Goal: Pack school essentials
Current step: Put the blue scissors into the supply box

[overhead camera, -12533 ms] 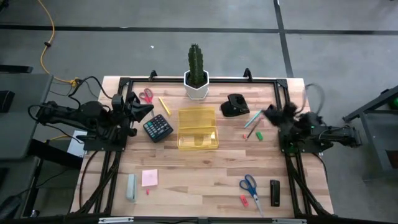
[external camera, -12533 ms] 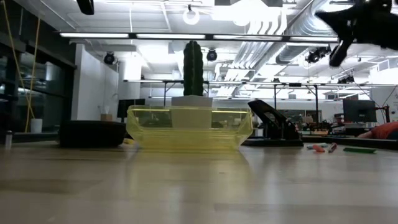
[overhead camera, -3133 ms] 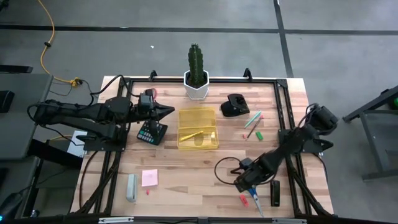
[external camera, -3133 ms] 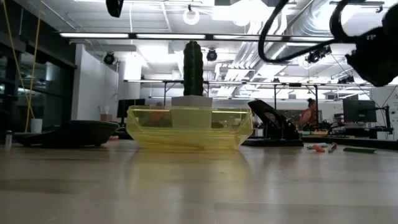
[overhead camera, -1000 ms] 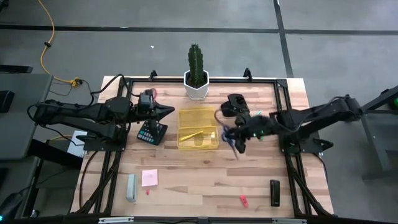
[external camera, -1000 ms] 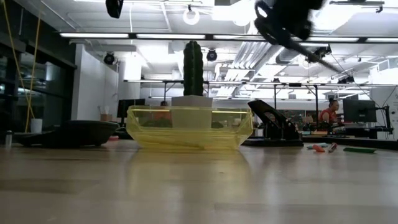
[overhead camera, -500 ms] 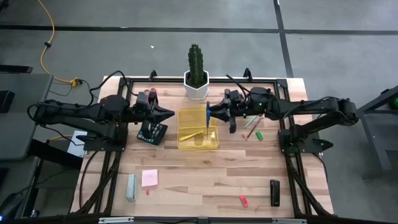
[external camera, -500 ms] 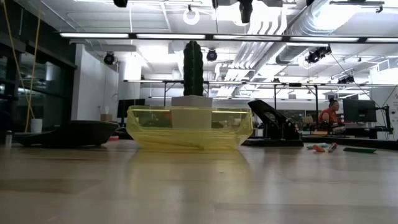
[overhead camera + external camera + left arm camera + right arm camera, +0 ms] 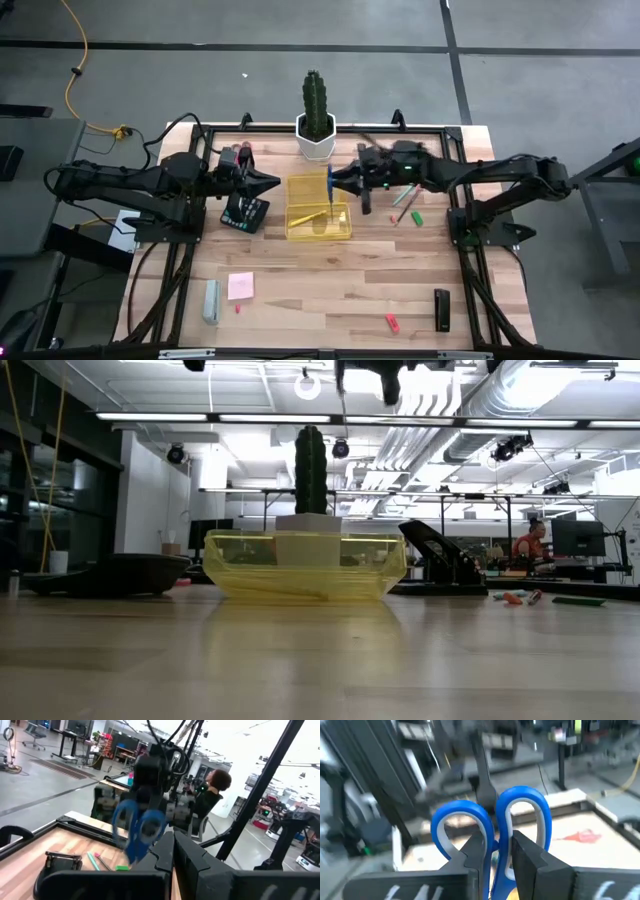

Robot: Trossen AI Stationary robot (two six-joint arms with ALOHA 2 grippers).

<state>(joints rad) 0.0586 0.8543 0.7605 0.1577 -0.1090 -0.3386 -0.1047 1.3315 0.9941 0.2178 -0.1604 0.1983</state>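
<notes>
My right gripper point(image 9: 340, 181) is shut on the blue-handled scissors point(image 9: 330, 192) above the clear yellow box point(image 9: 318, 228), where the thin yellow pencil point(image 9: 309, 217) lies. From the low view only a thin blade point(image 9: 343, 405) shows above the box point(image 9: 305, 565). My left gripper point(image 9: 270, 183) is shut, level, left of the box above the calculator point(image 9: 243, 213). The red-handled scissors point(image 9: 239, 151) lie by the far left corner. The pink sticky-note pad point(image 9: 240, 287) and a red piece point(image 9: 392, 322) lie near the front. Green and red pieces point(image 9: 408, 198) lie right of the box. My right gripper pinches the blue scissors between its two fingers point(image 9: 476, 851) just below the handle loops point(image 9: 496, 840), where they join. The fingers come level from the table's right. The scissors are lifted clear, loops point(image 9: 140, 822) uppermost and the blades hanging toward the box.
The cactus in its white pot point(image 9: 315, 112) stands just beyond the box. A black hole punch lies under my right arm. A grey block point(image 9: 211, 300) and a black piece point(image 9: 442, 310) lie near the front edge. A person point(image 9: 212, 790) shows in the room behind.
My right gripper has carried the blue scissors from right of the box toward the table's left and far side, still moving over the box. The scissors have swung from a slant to hanging nearly upright. My left arm has moved a little, at the same height.
</notes>
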